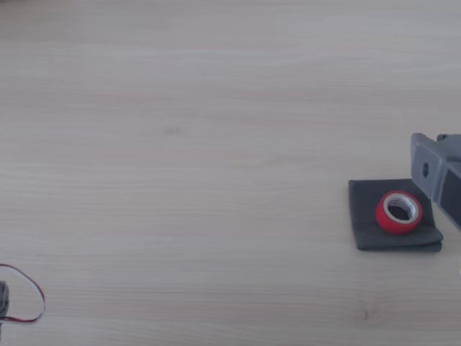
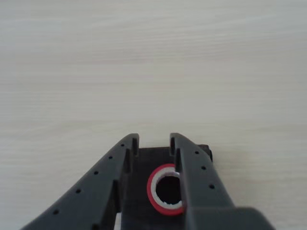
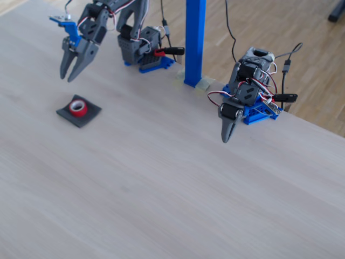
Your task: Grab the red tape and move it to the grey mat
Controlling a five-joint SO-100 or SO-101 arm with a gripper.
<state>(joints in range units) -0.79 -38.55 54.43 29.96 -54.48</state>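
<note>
Hovering hand (image 3: 69, 79) parted, empty, red tape (image 1: 398, 212) on grey mat (image 1: 364, 216)

Three cameras cover one pale wooden worktop (image 1: 180, 144). The other view looks straight down from above; most of its frame is bare wood, with the grey mat (image 1: 395, 215) and the red tape (image 1: 398, 212) near the right edge.

The wrist view rides on the arm, close to the surface, looking down past the gripper (image 2: 154, 140) (its jaws enter from the bottom edge) at the same mat and tape.

The fixed view stands farther back and higher, looking down at a slant across the worktop toward a blue post (image 3: 194, 40) and wooden floor behind. All three views share the mat and tape.
</note>
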